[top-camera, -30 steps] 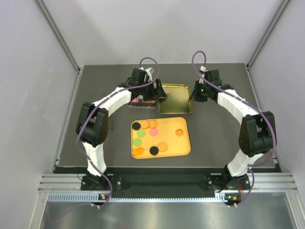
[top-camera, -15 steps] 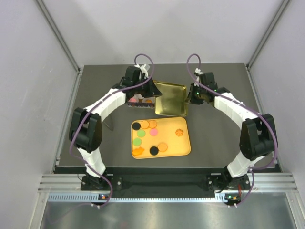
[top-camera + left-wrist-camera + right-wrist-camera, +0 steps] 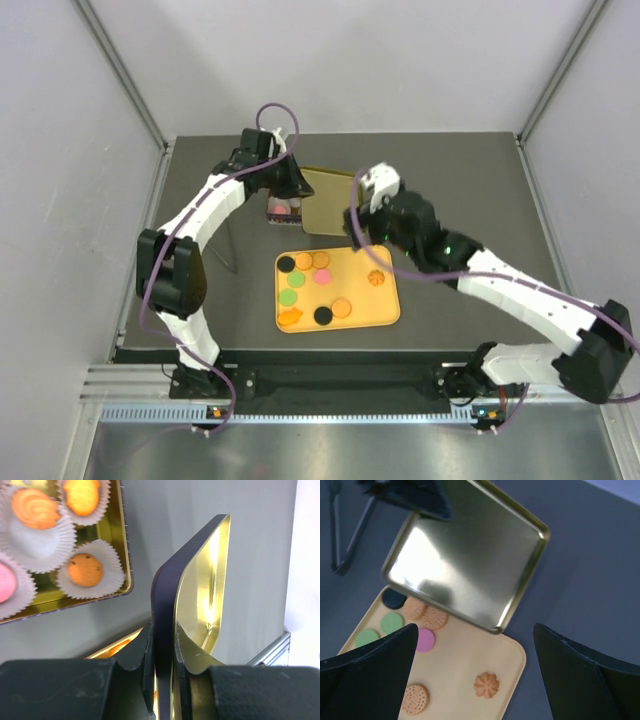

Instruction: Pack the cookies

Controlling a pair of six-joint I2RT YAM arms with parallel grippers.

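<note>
Left of the yellow tray [image 3: 365, 300] we spot thin metal tongs [image 3: 338, 567] lying on the dark table [image 3: 480, 180]. Just past the tray's far left corner, the left gripper [image 3: 164, 650] is clamped tight on the rim of the gold lid [image 3: 200, 595], holding it out to the right with the shiny inside facing up. Also beyond that far left corner sits the open tin [image 3: 121, 525], with cookies [image 3: 84, 570] nested in white paper cups [image 3: 112, 565]. On the tray itself we count ten loose cookies, most bunched over its left half and one orange flower-shaped one alone toward the right. Over the tray's far right corner the right gripper [image 3: 475, 645] hangs with its fingers spread wide, holding nothing.
</note>
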